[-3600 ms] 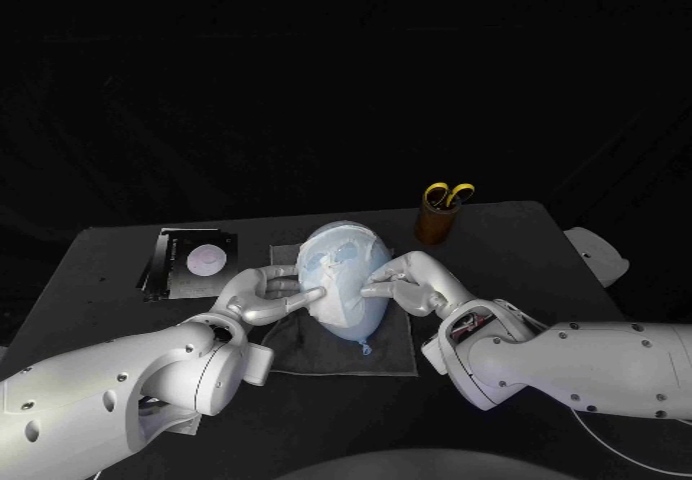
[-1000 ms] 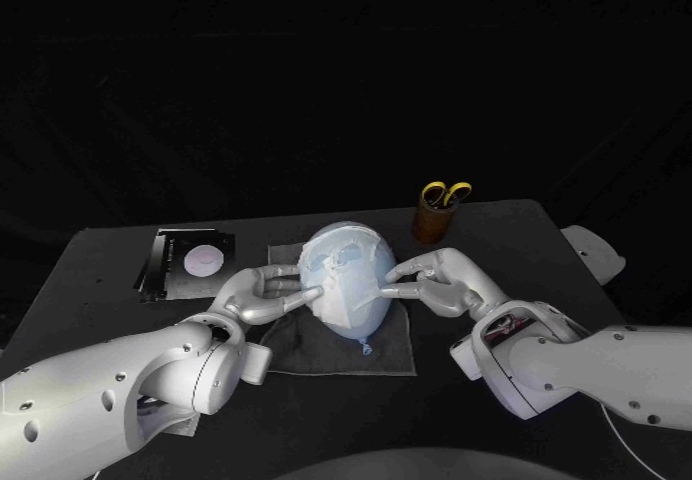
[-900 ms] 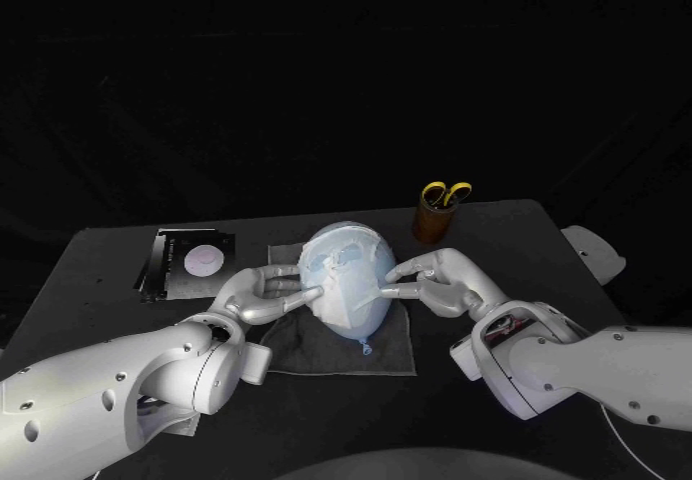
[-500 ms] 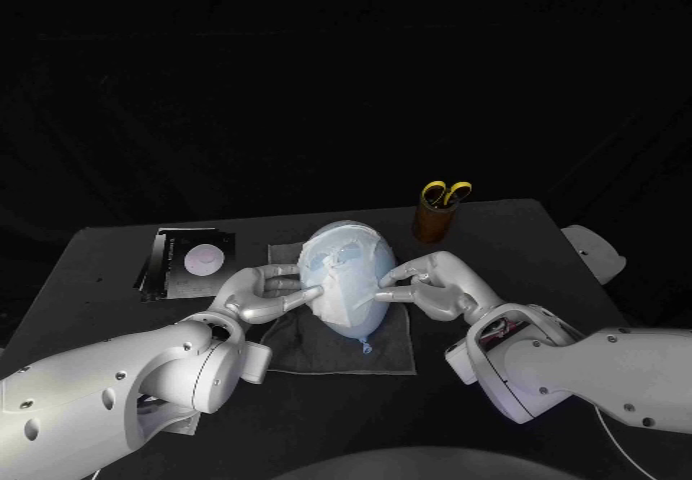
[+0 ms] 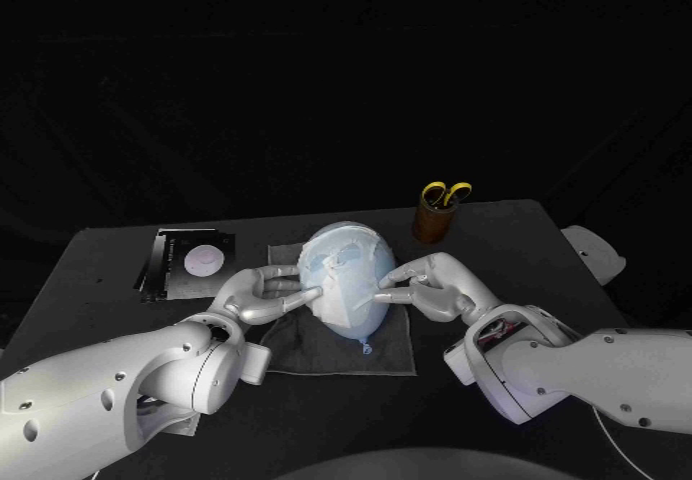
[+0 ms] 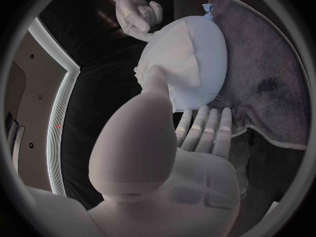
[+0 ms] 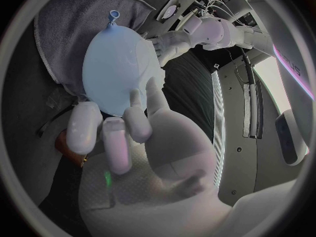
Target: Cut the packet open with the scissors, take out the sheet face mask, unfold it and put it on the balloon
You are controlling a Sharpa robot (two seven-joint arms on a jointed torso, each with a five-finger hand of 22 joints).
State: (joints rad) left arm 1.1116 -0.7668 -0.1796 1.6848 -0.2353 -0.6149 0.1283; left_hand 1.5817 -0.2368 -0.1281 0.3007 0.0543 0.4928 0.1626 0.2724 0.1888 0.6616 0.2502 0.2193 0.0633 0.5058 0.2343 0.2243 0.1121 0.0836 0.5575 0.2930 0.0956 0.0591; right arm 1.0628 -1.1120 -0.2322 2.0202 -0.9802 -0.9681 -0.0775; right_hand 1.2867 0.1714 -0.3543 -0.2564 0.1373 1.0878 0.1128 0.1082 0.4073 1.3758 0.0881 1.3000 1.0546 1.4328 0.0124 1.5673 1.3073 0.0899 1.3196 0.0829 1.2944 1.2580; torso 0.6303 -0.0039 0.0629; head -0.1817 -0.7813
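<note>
Black table (image 5: 101, 250), logged left to right. Far left: flat black packet (image 5: 191, 262) with a pale round patch, lying well apart from the hands. Left hand (image 5: 267, 293) is at the balloon's left flank; in the left wrist view its thumb tip presses the edge of the sheet face mask (image 5: 336, 265) onto the upper face, while the other fingers (image 6: 205, 125) lie close together against the lower flank just above the cloth, so the balloon sits between thumb and fingers. Balloon (image 5: 346, 285), pale blue, lies mid-table on a grey cloth (image 5: 310, 350). Long axis runs away from the robot: rounded end points to the far edge, knot (image 5: 362, 348) points toward the robot and rests on the cloth. The mask is draped white over the upper, far part of the balloon, wrinkled along its right side. Right hand (image 5: 430, 288) is at the balloon's right flank, fingertips touching the mask's right edge, remaining fingers curled in toward the palm; cannot tell whether it pinches the mask or merely presses it. Right rear: brown cup (image 5: 433, 225), upright, holding scissors (image 5: 449, 192) with yellow handles up, apart from both hands.
</note>
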